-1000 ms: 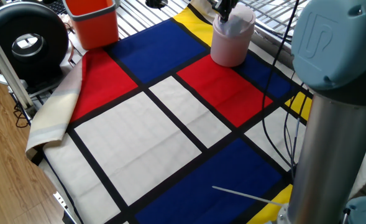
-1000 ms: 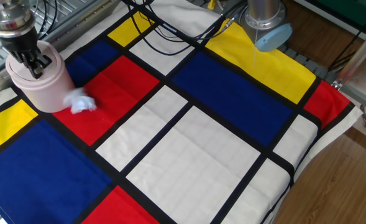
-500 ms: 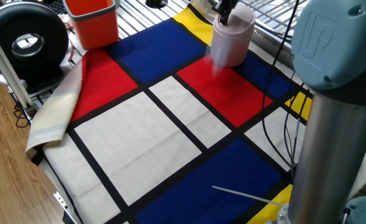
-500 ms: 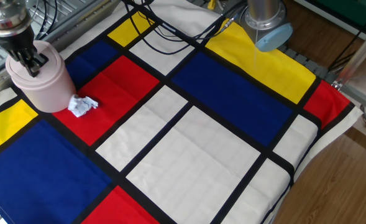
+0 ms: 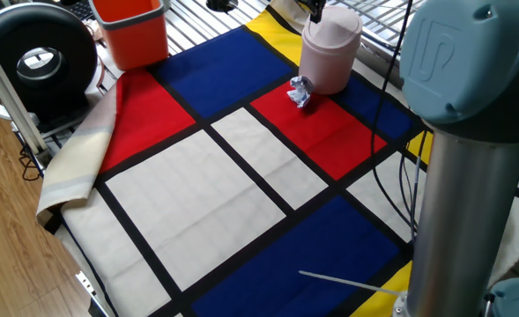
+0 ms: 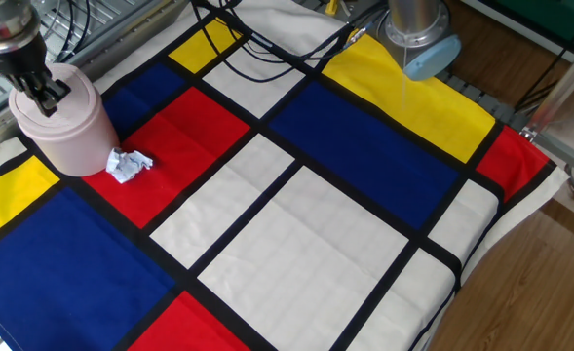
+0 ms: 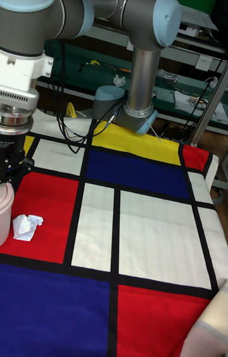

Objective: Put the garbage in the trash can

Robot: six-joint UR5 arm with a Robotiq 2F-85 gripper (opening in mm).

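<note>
Paper wad on the cloth, outside the bin.

The crumpled paper wad (image 6: 129,165) lies on a red square of the checked cloth (image 6: 296,244), just beside the base of the pink bin (image 6: 64,125), possibly touching it. Bin upright, rounded lid on. The gripper (image 6: 43,90) sits right over the lid with its fingers close together, holding nothing; whether fully closed, cannot tell. Orange bin (image 5: 131,31) stands well apart at the cloth's far corner. Arm base (image 6: 418,34) at the opposite edge.
</note>
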